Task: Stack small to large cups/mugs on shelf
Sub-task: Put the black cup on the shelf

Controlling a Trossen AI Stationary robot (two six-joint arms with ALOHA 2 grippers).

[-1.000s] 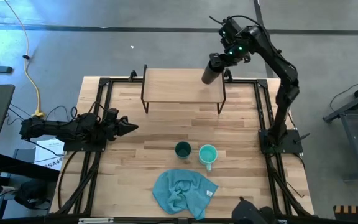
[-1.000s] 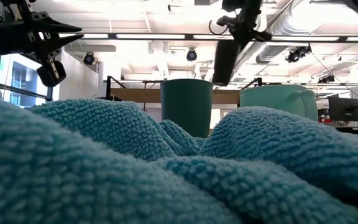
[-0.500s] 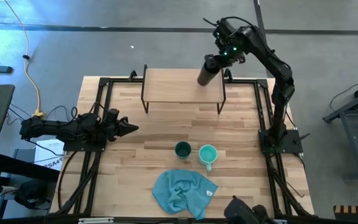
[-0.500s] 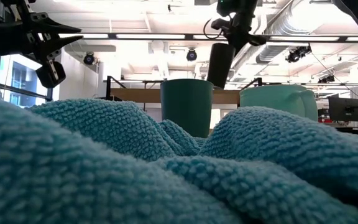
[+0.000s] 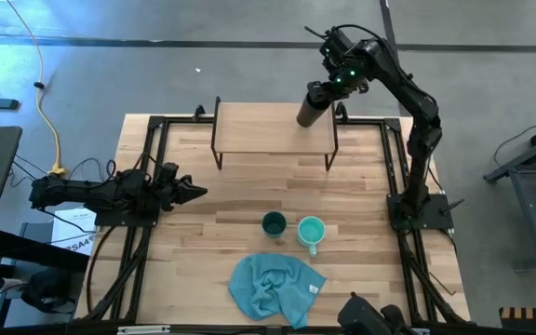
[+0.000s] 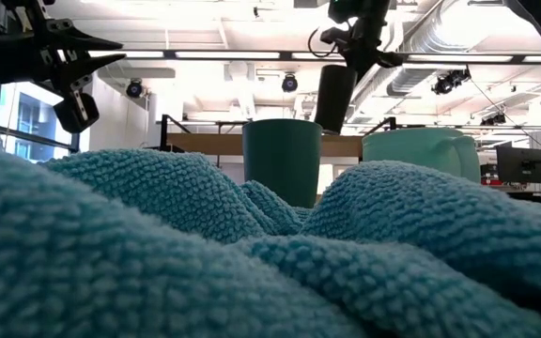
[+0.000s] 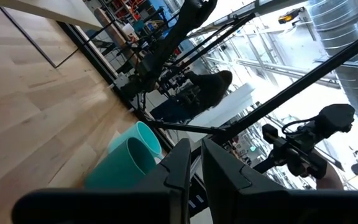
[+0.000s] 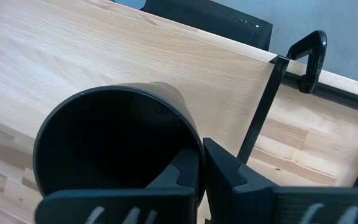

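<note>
My right gripper (image 5: 328,90) is shut on the tall black cup (image 5: 307,109), over the right part of the light-wood shelf (image 5: 259,130) at the table's far edge. The cup also shows in the low view (image 6: 333,94) and the right wrist view (image 8: 114,140). The short dark teal cup (image 5: 274,223) and the light turquoise mug (image 5: 311,229) stand side by side on the tabletop, near the middle. My left gripper (image 5: 196,193) is shut and empty, well above the table's left side. My right gripper pinches the black cup's rim wall (image 8: 193,163), one finger inside the cup (image 8: 180,176) and one outside (image 8: 232,168). The fingers slant down from the far right. The cup hangs tilted, its base (image 6: 327,128) close over the shelf top; whether it touches, I cannot tell.
A blue cloth (image 5: 273,287) lies crumpled at the table's near edge and fills the low view's foreground (image 6: 158,253). Black frame rails (image 5: 152,167) run along the table's left and right sides. The shelf's left part (image 5: 240,126) is bare.
My right gripper has carried the black cup a little toward the table's left over the shelf, and the cup now hangs slightly more upright and lower. In the last half second it has hardly moved.
</note>
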